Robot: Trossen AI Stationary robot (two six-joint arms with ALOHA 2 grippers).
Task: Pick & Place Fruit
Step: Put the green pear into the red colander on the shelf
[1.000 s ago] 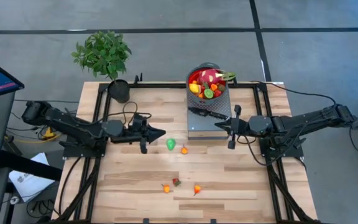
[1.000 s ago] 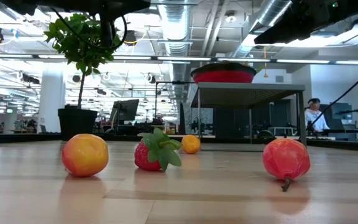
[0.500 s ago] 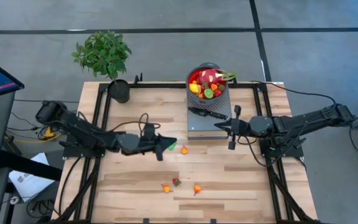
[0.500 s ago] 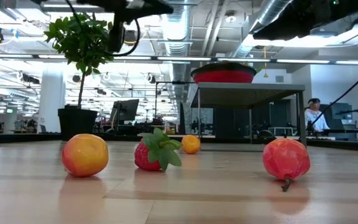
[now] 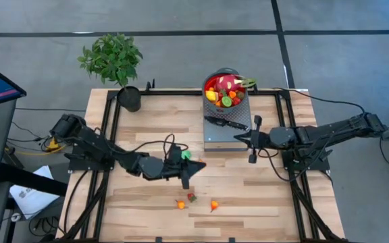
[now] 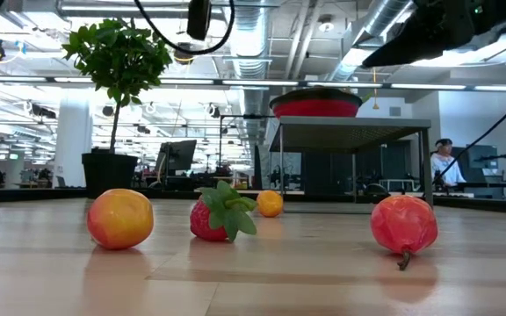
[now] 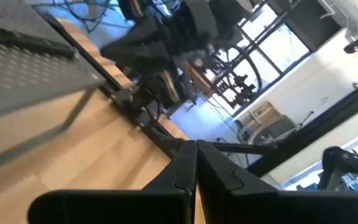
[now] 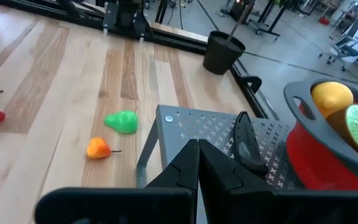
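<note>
A potted plant (image 5: 117,64) stands at the far left corner of the wooden table (image 5: 147,202), whose left half lies mostly bare out to its black frame rails. The left gripper (image 5: 193,166), fingers pressed together and empty, reaches out over the middle of the table, just beside a green pear-shaped fruit (image 5: 185,154) and covering much of it from above. Nearer the front edge, well clear of both arms, three small fruits lie in a loose row: an orange-yellow fruit (image 5: 179,204), a red strawberry with green leaves (image 5: 191,197) close beside it, and a red-orange fruit with a stem (image 5: 214,205) a little to the right. Open boards surround them on all sides. At the far edge, right of centre, a red bowl (image 5: 225,88) heaped with fruit, a pink-red dragon fruit (image 5: 229,84) with green tips on top, sits on the far end of a grey perforated stand (image 5: 211,135), with a black-handled knife (image 5: 225,123) lying on the stand just in front of the bowl. The right gripper (image 5: 238,136), also closed and holding nothing, hangs over the stand's near right corner, its arm stretching off over the table's right rail.
</note>
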